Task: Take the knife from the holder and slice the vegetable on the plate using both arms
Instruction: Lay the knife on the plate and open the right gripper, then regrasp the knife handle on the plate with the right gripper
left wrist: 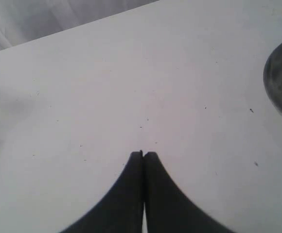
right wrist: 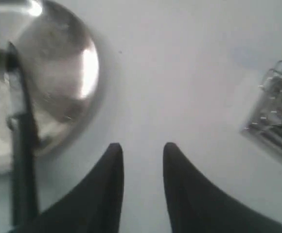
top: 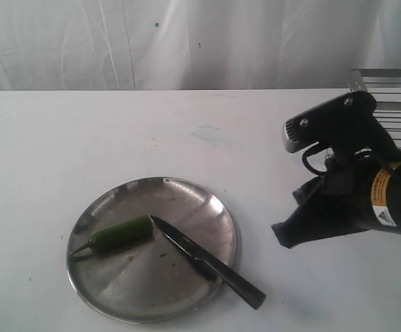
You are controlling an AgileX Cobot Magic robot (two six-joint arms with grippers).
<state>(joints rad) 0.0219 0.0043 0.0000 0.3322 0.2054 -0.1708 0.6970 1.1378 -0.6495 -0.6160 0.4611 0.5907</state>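
Knife (top: 207, 261) lies across plate (top: 218, 214), tip touching vegetable (top: 121, 234).

vegetable (top: 121, 234) on plate (top: 187, 197), knife (top: 204, 260) alongside (touching)

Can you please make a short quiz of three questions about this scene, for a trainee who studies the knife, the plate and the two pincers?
1. True or false: the knife is standing in the holder.
2. Multiple choice: what does the knife's tip meet? A) the cut end of the vegetable B) the holder C) bare table only
3. Fill in: the left pincer is ____, and the right pincer is ____.

Key:
1. False. It lies with its blade on the plate and its handle past the rim, on the table.
2. A.
3. Shut; open. Neither holds anything.
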